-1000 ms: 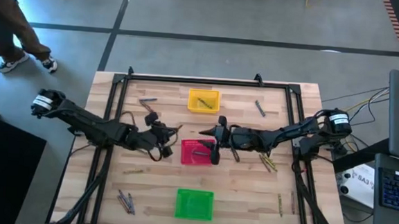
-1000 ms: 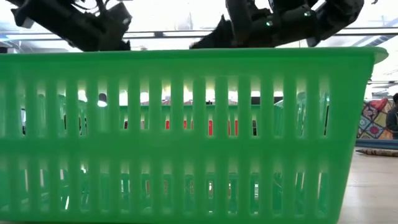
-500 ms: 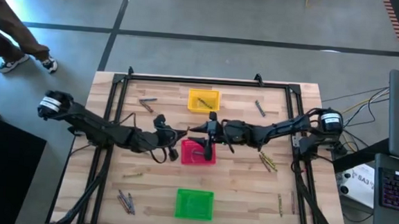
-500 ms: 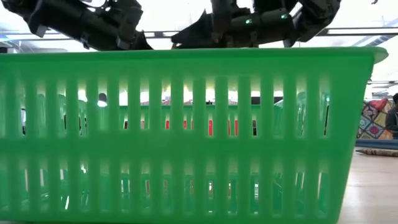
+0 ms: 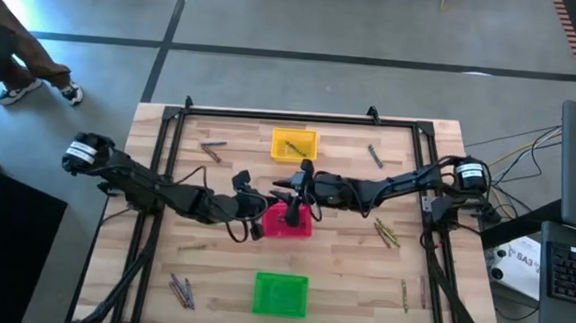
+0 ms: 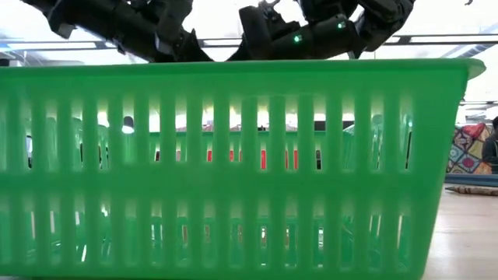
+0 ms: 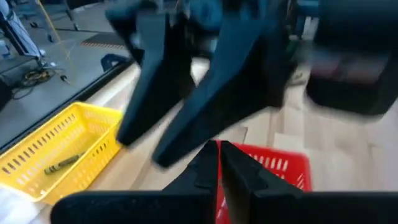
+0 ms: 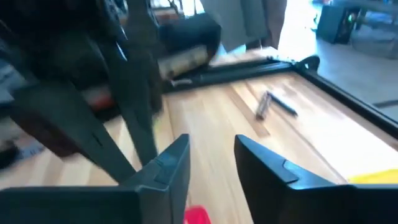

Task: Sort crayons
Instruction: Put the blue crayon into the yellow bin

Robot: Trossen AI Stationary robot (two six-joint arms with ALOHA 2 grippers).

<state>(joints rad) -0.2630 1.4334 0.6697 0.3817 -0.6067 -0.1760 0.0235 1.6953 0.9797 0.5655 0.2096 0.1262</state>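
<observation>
- The left claw (image 5: 261, 211) hangs at the red basket's (image 5: 286, 223) left edge, its fingers pressed together on nothing visible.
- The right claw (image 5: 284, 191) hovers over that basket's far rim, fingers narrowly parted and empty.
- One crayon (image 5: 291, 147) lies in the yellow basket (image 5: 295, 134); other crayons (image 5: 385, 232) lie scattered on the tabletop (image 5: 341, 275).
- The green basket (image 6: 233, 163) blocks nearly all the low view; the red basket's contents probably stay hidden.
</observation>
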